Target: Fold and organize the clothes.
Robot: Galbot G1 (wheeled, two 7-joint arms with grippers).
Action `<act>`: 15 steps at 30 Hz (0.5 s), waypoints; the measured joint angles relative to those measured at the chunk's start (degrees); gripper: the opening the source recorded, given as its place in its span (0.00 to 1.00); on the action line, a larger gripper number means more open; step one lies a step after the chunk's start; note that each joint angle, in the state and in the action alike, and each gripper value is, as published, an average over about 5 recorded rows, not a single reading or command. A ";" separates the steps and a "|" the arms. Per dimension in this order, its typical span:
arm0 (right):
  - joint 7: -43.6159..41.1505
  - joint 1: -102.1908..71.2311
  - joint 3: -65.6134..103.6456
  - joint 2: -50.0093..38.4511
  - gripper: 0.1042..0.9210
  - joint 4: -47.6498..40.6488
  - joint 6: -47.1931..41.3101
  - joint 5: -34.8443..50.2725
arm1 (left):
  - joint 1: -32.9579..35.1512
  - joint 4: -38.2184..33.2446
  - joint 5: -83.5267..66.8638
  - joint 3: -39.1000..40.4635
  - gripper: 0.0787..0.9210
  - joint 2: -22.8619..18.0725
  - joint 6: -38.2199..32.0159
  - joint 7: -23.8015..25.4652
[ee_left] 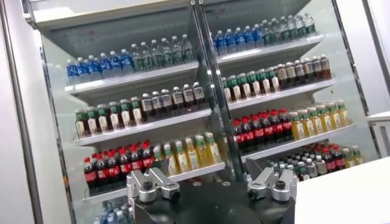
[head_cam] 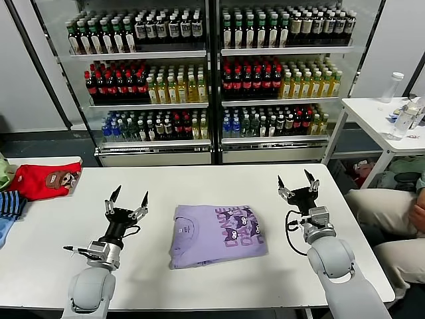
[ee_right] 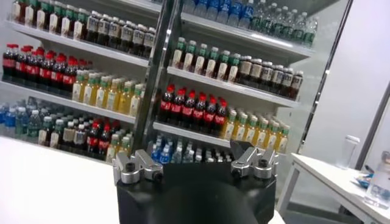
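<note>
The lavender T-shirt lies folded into a neat rectangle on the white table, its dark cartoon cats and purple lettering facing up on the half toward the robot's right. It sits between the two arms, touched by neither. The left gripper hovers near the shirt's left edge with its fingers spread wide and nothing between them. The right gripper stands on the other side, a little farther from the shirt and nearer the far edge of the table, its fingers likewise spread and holding nothing.

At the table's far left corner lie a red garment with a brown cartoon patch and a blue striped cloth. Behind the table a glass-fronted drinks cooler holds rows of bottles on its shelves.

Both wrist views face that cooler, showing only the fingertip bases and bottles; the shirt appears in the head view alone. The right wrist view also catches a side table with a clear cup.
</note>
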 measured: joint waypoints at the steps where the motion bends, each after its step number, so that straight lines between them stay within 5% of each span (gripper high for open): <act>1: -0.03 -0.03 0.03 0.01 0.88 -0.19 0.17 -0.22 | -0.26 0.25 0.03 0.06 0.88 -0.06 -0.06 0.03; 15: 0.00 -0.78 0.73 -0.19 0.88 -0.36 1.19 -2.17 | -1.89 1.90 -1.11 -0.42 0.88 -0.13 -1.25 2.33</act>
